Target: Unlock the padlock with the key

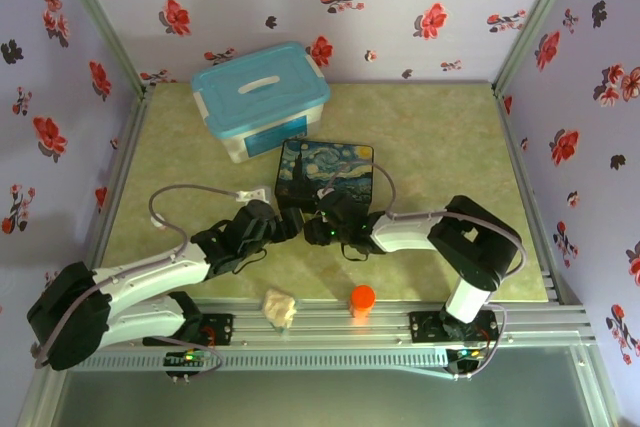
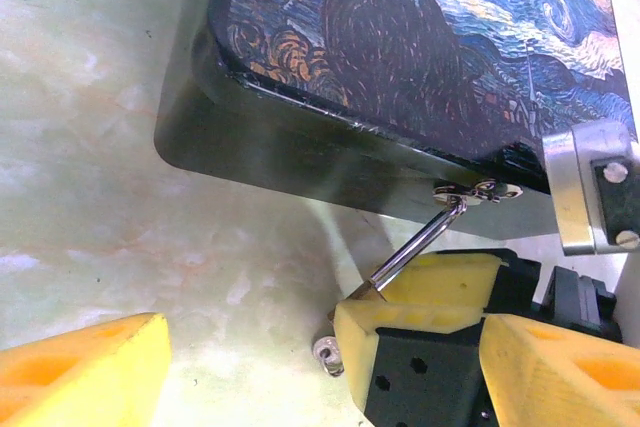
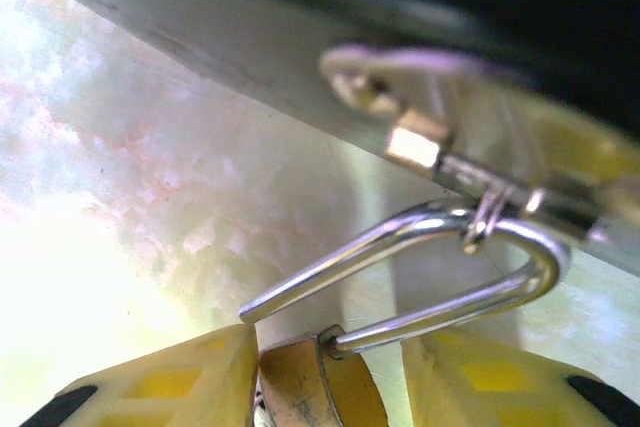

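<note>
The padlock [image 3: 312,392] hangs by its thin shackle [image 3: 440,257] from the hasp [image 3: 420,137] on the front of the starry-painted tin box [image 1: 325,172]. One shackle leg ends free, outside the brass body. My right gripper [image 3: 330,372] is closing on the padlock body; one yellow pad [image 3: 170,387] presses against it and the other sits close beside it. In the left wrist view the shackle [image 2: 420,247] runs down into the right gripper's yellow fingers [image 2: 400,327]. A small silvery ringed piece, seemingly the key [image 2: 328,355], pokes out beside them. My left gripper [image 2: 322,372] stands wide open around that spot.
A clear bin with a blue lid [image 1: 260,97] stands behind the tin box. An orange round cap [image 1: 362,297] and a crumpled cream lump [image 1: 280,307] lie at the table's front edge. Flowered walls close in the left, right and back.
</note>
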You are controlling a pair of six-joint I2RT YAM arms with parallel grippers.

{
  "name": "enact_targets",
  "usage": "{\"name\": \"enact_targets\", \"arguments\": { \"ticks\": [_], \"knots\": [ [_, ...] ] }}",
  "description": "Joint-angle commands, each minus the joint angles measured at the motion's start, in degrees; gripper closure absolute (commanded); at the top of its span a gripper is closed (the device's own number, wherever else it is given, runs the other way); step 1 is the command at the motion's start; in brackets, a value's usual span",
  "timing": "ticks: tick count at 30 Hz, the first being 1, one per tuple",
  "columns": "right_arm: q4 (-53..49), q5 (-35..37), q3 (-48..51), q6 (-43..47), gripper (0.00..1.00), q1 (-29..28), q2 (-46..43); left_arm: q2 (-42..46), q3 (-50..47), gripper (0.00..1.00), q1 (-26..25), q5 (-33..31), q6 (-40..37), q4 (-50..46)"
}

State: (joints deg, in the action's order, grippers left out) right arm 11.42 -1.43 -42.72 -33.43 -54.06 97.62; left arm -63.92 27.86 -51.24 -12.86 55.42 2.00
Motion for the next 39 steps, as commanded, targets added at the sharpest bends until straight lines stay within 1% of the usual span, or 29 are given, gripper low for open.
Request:
{"name": "enact_targets", "arguments": {
  "ticks": [1,3,7,9,11,13,15,18,22,25,27,29,33,36,39],
  "knots": [
    [-2.39,1.17,0.50,0.08,0.62,-0.40,1.47,-0.33,-1.21,0.19,0.70,-0.58,1.00,0.91],
    [0.40,0.49,2.18,-1.72,0.65,-0.17,0.92,-0.25,-1.25,0.19,0.78,-0.58,1.12,0.77],
    [8.99,-2.75,7.28,-7.10,0.67,1.61,-1.14,-0.10,-1.16,0.19,0.97,-0.56,1.03,0.80],
    [12.17,-2.88,9.08,-8.37,0.72,1.89,-2.23,-0.22,-0.92,0.19,1.12,-0.55,0.70,0.79],
    [13.01,-3.03,9.62,-8.58,0.76,1.87,-2.57,-0.55,-0.53,0.19,1.31,-0.58,0.32,0.84],
    [14.83,-3.40,10.44,-9.49,0.78,2.26,-2.78,-1.03,0.06,0.19,1.50,-0.53,-0.24,0.90],
    [17.51,-3.64,11.68,-11.25,0.84,2.83,-2.96,-1.53,1.11,0.19,1.74,-0.58,-1.32,0.47],
    [21.00,-3.58,13.41,-13.33,0.88,3.34,-2.83,-2.26,3.08,0.19,3.08,-0.58,-3.07,-0.48],
    [24.39,-3.10,15.09,-15.80,0.90,3.45,-2.68,-3.47,6.73,0.19,7.34,-0.64,-6.66,-2.17],
    [26.54,-2.55,16.11,-17.52,0.92,3.47,-2.48,-6.30,10.54,0.18,10.88,0.65,-10.84,-2.03],
    [28.68,-1.87,17.04,-19.39,0.94,3.55,-2.20,-9.35,13.97,0.17,11.75,1.13,-14.61,-1.97],
    [31.12,-1.22,17.99,-21.62,0.95,3.53,-1.48,-14.16,17.91,0.17,12.24,1.04,-18.35,-2.79],
    [36.61,-0.26,19.94,-25.41,0.96,3.54,0.76,-22.56,24.42,0.19,12.57,1.13,-22.49,-5.65],
    [40.97,0.64,21.34,-27.81,0.96,3.55,2.49,-26.62,27.03,0.20,12.39,1.31,-24.58,-6.47],
    [42.19,0.76,21.45,-28.74,0.96,3.45,3.77,-28.89,28.42,0.22,12.05,0.87,-25.82,-7.84]
  ]
}}
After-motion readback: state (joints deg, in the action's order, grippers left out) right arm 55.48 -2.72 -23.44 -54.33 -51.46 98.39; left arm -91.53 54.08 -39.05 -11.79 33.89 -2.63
